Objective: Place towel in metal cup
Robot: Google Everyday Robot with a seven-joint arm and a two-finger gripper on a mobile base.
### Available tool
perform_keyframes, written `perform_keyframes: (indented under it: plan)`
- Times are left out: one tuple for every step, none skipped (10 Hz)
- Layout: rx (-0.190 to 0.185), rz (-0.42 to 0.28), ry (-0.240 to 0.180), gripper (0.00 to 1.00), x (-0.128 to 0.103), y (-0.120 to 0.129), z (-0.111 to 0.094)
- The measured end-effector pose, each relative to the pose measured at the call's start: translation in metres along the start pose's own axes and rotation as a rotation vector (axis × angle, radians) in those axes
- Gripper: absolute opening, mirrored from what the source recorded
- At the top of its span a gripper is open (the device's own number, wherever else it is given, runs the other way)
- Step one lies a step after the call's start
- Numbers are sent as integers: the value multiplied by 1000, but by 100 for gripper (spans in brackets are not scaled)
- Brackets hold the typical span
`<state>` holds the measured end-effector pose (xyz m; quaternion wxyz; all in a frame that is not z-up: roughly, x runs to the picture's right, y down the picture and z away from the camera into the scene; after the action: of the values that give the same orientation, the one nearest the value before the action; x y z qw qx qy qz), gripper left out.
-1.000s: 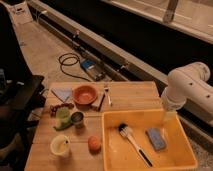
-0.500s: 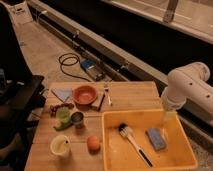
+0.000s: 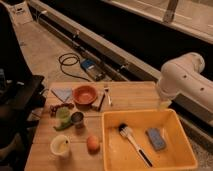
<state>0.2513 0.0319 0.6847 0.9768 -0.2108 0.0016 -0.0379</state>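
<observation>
The towel (image 3: 62,93) is a pale blue-grey square cloth lying flat at the table's far left, next to the orange bowl (image 3: 84,94). The metal cup (image 3: 77,119) is small and dark and stands upright in front of the bowl, right beside a translucent green cup (image 3: 62,114). Only the white links of my arm (image 3: 182,80) show, at the right beside the table's far right corner. The gripper itself is out of view, and nothing of it is near the towel or the cup.
A large yellow bin (image 3: 176,131) fills the table's right half and holds a brush (image 3: 132,142) and a blue sponge (image 3: 155,138). A cream mug (image 3: 60,145) and an orange fruit (image 3: 92,143) stand near the front. Small utensils (image 3: 103,97) lie right of the bowl.
</observation>
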Motion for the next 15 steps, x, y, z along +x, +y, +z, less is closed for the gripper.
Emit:
perform_keyframes:
  plan:
    - [36, -49, -21, 65, -23, -29, -7]
    - [63, -85, -44, 65, -46, -49, -12]
    - [91, -113, -68, 65, -68, -65, -17]
    - [95, -117, -72, 65, -72, -67, -18]
    - [96, -113, -70, 65, -69, -67, -18]
    - [95, -114, -71, 65, -70, -66, -18]
    - [95, -117, -72, 65, -72, -67, -18]
    - [96, -116, -71, 65, -71, -67, -18]
    - [101, -116, -70, 65, -70, -68, -18]
    - [124, -146, -73, 65, -74, -74, -20]
    - [137, -171, -78, 65, -82, -78, -20]
    - [153, -203, -88, 65, -96, -82, -20]
    - [169, -236, -103, 65, -115, -87, -20]
    - [181, -276, -129, 65, -145, -91, -20]
    - [190, -303, -148, 65, -166, -94, -19]
